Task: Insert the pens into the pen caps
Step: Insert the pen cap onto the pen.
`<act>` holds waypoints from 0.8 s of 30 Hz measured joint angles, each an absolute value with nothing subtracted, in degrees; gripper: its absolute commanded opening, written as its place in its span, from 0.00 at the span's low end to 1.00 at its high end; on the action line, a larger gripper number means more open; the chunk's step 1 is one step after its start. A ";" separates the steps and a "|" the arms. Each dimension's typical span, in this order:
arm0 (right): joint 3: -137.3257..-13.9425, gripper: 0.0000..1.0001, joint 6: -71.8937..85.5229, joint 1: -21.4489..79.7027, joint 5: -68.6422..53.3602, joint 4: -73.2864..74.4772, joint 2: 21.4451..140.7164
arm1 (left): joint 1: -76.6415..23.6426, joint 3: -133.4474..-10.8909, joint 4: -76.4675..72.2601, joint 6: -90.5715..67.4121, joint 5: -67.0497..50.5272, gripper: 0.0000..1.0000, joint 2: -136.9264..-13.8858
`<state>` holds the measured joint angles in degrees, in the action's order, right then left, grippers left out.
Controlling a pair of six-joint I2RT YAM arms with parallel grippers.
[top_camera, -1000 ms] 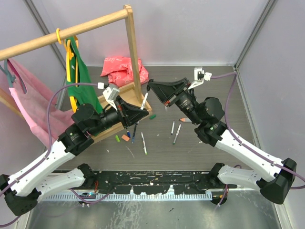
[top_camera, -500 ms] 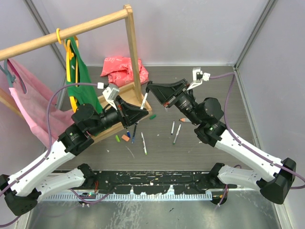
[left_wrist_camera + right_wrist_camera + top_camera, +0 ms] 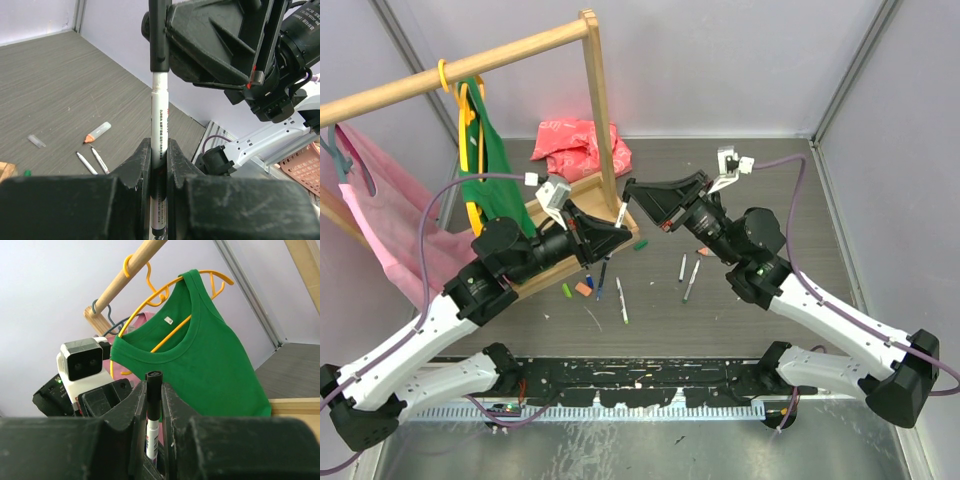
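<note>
So the left gripper (image 3: 617, 234) is clenched on the white pen (image 3: 621, 216), held up over the table (image 3: 790, 210). At its 12 o'clock, the right gripper (image 3: 629, 190) pinches the black cap (image 3: 158, 35) on the pen's end. Loose pens (image 3: 623, 300) lie at 6 o'clock.

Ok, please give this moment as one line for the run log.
left pincer: shut on pen | right pincer: shut on black cap | state: cap over pen end | table: other pens lying loose
</note>
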<state>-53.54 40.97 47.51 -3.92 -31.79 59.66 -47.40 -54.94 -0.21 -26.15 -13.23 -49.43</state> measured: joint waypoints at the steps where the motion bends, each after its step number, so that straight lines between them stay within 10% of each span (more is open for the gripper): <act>1: -53.36 0.00 40.97 47.51 -4.10 -31.88 59.66 | -47.40 -54.94 -0.23 -26.17 -13.19 0.00 -49.52; 24: -50.43 0.46 41.74 47.18 -7.05 -33.65 59.72 | -47.59 -54.94 -2.55 -26.41 -10.24 0.00 -50.13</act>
